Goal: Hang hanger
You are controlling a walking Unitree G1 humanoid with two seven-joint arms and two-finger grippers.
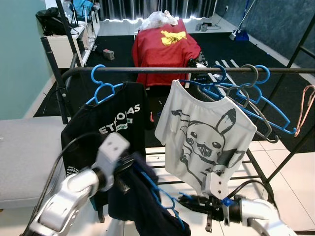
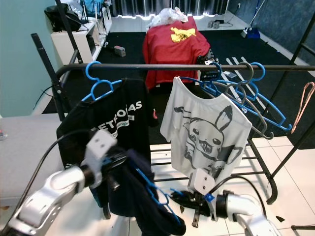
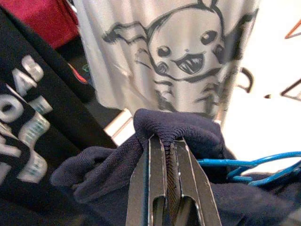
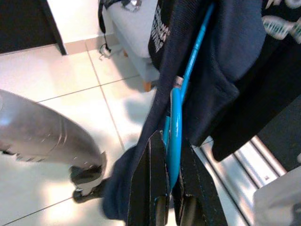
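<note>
A blue hanger (image 1: 158, 193) carrying a navy garment (image 1: 140, 204) hangs low in front of the clothes rack, well under its dark rail (image 1: 162, 70). My left gripper (image 3: 163, 141) is shut on a fold of the navy garment (image 3: 188, 126). My right gripper (image 4: 170, 143) is shut on the blue hanger (image 4: 177, 110) at its hook end, reaching in from the right (image 1: 191, 201). The rail holds a black printed T-shirt (image 1: 115, 123) on a blue hanger and a white cartoon T-shirt (image 1: 206, 132).
Several bare blue and grey hangers (image 1: 256, 96) crowd the rail's right part, and a pink one (image 1: 307, 103) hangs further right. A grey couch (image 1: 24, 157) lies at the left. A red-covered object (image 1: 165, 49) stands behind the rack. The floor is white tile.
</note>
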